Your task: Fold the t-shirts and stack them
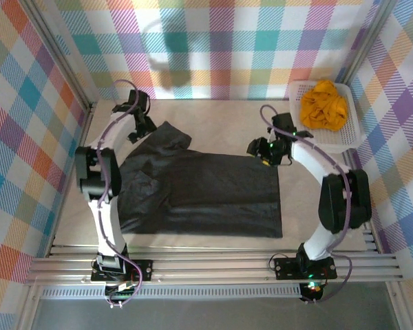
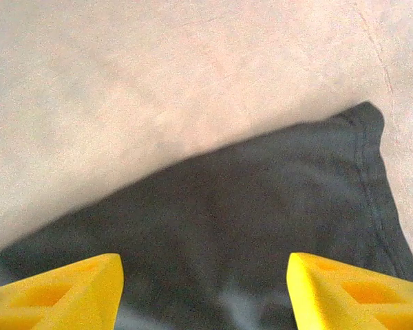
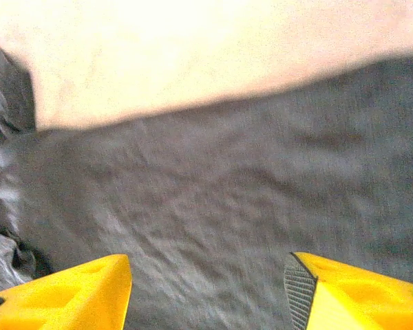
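Note:
The charcoal-grey t-shirt point(image 1: 206, 192) lies spread across the middle of the table, its far-left sleeve point(image 1: 166, 135) pointing toward the back. My left gripper point(image 1: 143, 125) hovers open over that sleeve point(image 2: 261, 206), its yellow fingers point(image 2: 62, 289) wide apart with fabric below. Open as well, my right gripper point(image 1: 265, 150) hangs above the shirt's far-right corner, and grey cloth point(image 3: 227, 206) fills the gap between its fingers point(image 3: 351, 292). The mustard-orange t-shirt point(image 1: 323, 104) lies bunched up in the white mesh basket point(image 1: 344, 141) at the back right.
The beige table surface point(image 1: 220, 113) runs bare behind the grey shirt. Checked walls close in the back and both sides. A metal rail point(image 1: 213, 265) runs along the near edge by the arm bases.

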Robot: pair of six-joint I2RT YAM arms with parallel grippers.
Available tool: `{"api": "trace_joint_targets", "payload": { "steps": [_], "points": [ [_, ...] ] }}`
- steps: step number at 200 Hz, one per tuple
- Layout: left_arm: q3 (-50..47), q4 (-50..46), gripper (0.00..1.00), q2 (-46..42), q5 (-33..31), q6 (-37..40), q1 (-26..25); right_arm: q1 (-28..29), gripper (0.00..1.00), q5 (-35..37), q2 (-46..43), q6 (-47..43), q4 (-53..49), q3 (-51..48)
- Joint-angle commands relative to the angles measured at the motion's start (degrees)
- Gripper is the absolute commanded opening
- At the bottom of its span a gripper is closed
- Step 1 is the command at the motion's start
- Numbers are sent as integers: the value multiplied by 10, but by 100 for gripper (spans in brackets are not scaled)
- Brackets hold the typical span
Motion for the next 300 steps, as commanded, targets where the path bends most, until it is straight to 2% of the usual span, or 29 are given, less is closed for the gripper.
{"api": "trace_joint_targets", "payload": {
  "steps": [1,21,50,80,126,171,188,207,231,244,253,261,274,300],
  "points": [
    [69,67,67,69,39,80,11,-10,60,-46,40,-38,19,82],
    [152,79,70,139,21,122,3,-19,60,-51,45,-38,1,98],
    [232,90,70,211,-3,157,-10,-29,60,-51,12,-16,11,49],
    [265,92,74,251,-16,156,-22,-31,60,-61,-2,4,23,20],
    [290,76,77,285,-46,154,-44,-31,59,-72,14,13,19,39],
    [334,42,74,308,-85,169,-62,-30,59,-86,26,18,25,43],
    [353,-2,69,318,-99,153,-66,-31,59,-86,26,17,25,39],
    [432,-79,64,357,-82,141,-68,-30,58,-79,25,18,23,36],
    [458,-119,42,379,-40,128,-69,-31,53,-35,34,24,1,44],
    [457,-134,27,376,-44,116,-72,-30,51,4,45,33,-19,54],
    [457,-145,14,370,-55,103,-72,-29,50,46,57,44,-38,65],
    [456,-153,6,364,-66,93,-71,-27,50,90,70,55,-58,77],
    [451,-161,0,347,-83,74,-70,-17,50,159,89,64,-85,94],
    [422,-148,0,295,-84,51,-65,-8,49,255,121,86,-104,111]
  ]
}}
